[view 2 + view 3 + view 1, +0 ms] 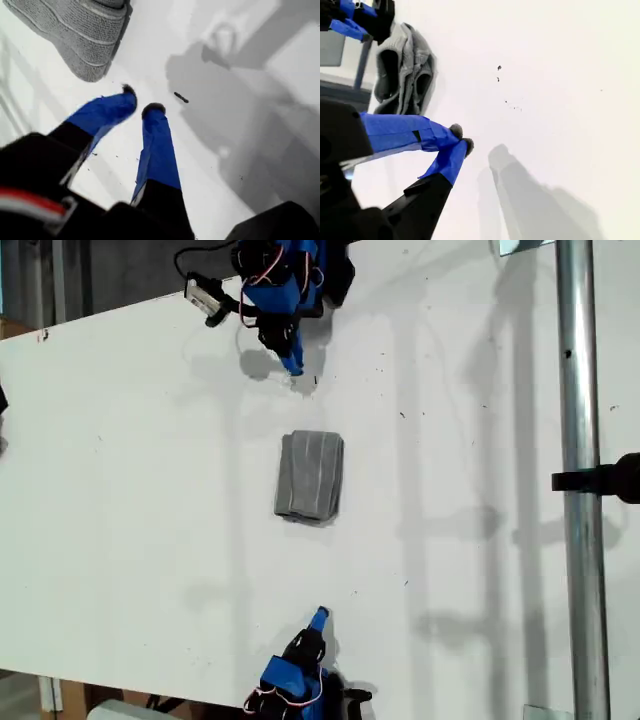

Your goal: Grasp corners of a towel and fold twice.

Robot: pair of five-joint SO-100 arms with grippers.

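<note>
The towel (310,475) lies folded into a small grey block at the middle of the white table (150,490). In the exterior view one arm (285,295) sits at 12 o'clock from it and the other arm (300,675) at 6 o'clock, both well apart from the cloth. A pole (580,490) stands out at 3 o'clock.

My first gripper (141,100) hangs over bare table, its blue fingers a little apart and holding nothing; the towel (80,35) lies just ahead. My second gripper (462,138) has its tips together, also empty, with the towel's (402,70) layered edge farther ahead.
</note>
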